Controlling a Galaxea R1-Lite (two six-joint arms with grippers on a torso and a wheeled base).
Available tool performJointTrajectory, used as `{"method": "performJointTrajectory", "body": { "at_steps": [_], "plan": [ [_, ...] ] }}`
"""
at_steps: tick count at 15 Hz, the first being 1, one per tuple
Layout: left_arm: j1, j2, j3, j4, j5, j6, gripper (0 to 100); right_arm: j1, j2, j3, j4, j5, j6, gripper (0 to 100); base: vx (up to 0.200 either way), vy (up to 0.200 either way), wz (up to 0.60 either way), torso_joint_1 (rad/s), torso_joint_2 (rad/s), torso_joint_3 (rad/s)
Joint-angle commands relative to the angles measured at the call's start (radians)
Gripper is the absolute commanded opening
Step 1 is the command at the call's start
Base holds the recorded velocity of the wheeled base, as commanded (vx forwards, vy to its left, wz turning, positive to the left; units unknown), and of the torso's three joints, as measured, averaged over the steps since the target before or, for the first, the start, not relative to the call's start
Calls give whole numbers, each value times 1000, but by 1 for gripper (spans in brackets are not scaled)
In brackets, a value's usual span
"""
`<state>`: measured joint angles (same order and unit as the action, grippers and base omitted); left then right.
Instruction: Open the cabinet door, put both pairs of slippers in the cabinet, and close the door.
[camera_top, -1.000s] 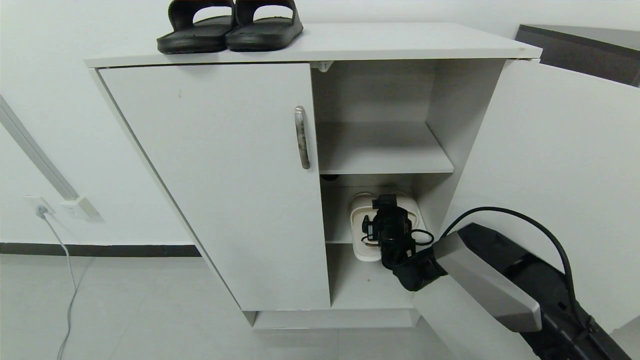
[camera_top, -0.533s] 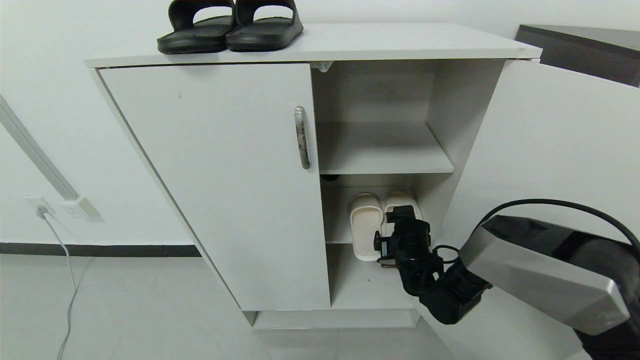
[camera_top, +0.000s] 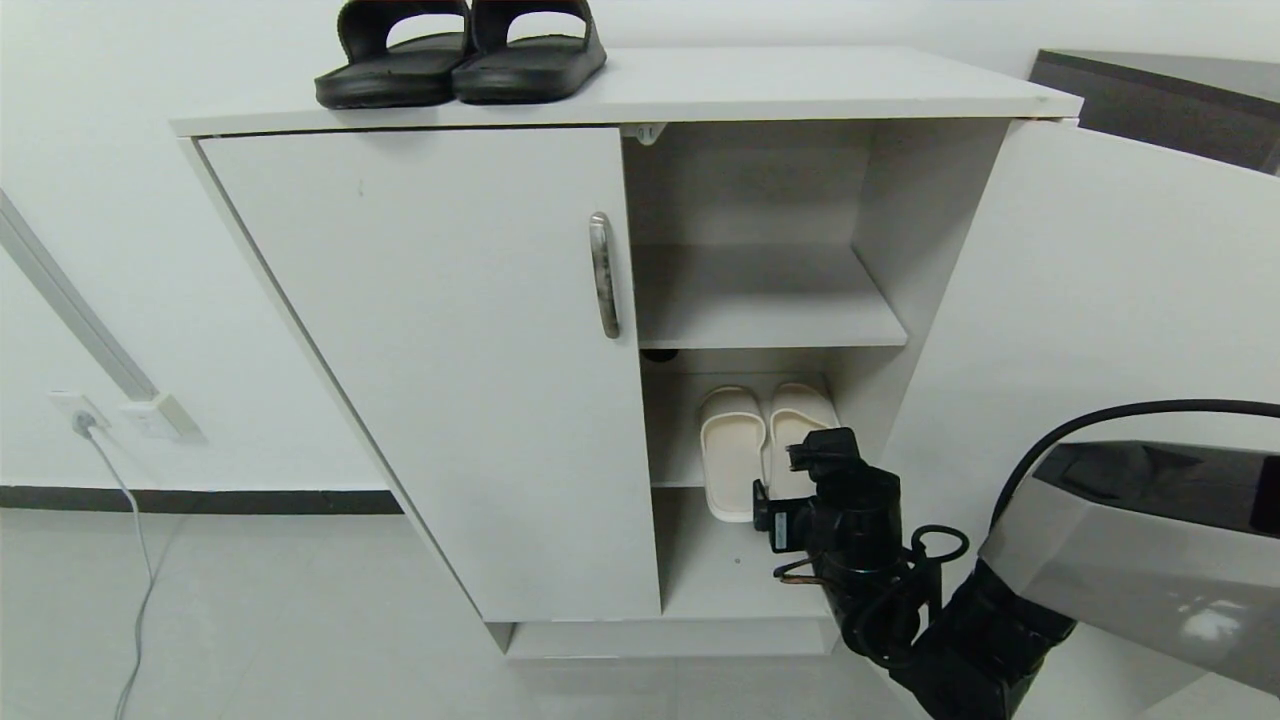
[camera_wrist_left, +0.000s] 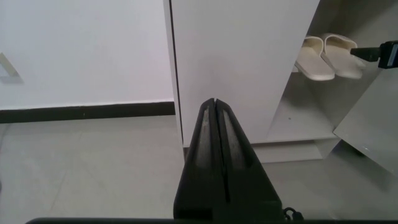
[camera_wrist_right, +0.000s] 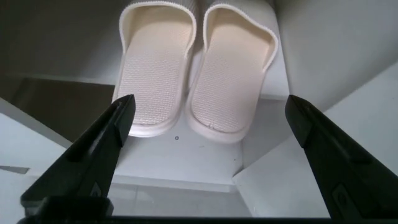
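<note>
Leftward, the black slippers (camera_top: 460, 55) sit on the cabinet (camera_top: 800, 85) top, and the left gripper (camera_wrist_left: 214, 107), pressed together and empty, points toward the shut left door (camera_top: 430, 360). Rightward, the cream slippers (camera_top: 765, 445) lie on the lower shelf (camera_top: 672, 450), heels past its edge. The right gripper (camera_wrist_right: 209, 106) hovers just outside, spread wide, empty, beside the open door (camera_top: 1100, 330).

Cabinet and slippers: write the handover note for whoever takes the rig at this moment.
Right gripper: open, empty, just in front of the cream slippers.
Left gripper: shut, empty, low before the closed left door.
The cream slippers sit side by side on the middle shelf; the black slippers are on the cabinet top.
Done: right door open, cream pair stored.
Left: store the black pair, close the right door.
</note>
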<state>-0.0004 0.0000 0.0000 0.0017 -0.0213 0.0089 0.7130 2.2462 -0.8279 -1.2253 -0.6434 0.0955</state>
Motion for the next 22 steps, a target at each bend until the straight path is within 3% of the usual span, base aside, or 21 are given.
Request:
{"method": "performJointTrajectory", "body": {
  "at_steps": [1,8,22],
  "plan": [
    [0,2,0,0,0,0,0,5,-10,3,0,1,0,100,-200,0,0,2,2,-2],
    [0,2,0,0,0,2,0,13,-11,16,-6,-5,0,100,-200,0,0,2,0,5],
    [-1,2,0,0,0,0,0,23,-11,44,-36,-7,-5,100,0,0,0,0,0,0]
  ]
}}
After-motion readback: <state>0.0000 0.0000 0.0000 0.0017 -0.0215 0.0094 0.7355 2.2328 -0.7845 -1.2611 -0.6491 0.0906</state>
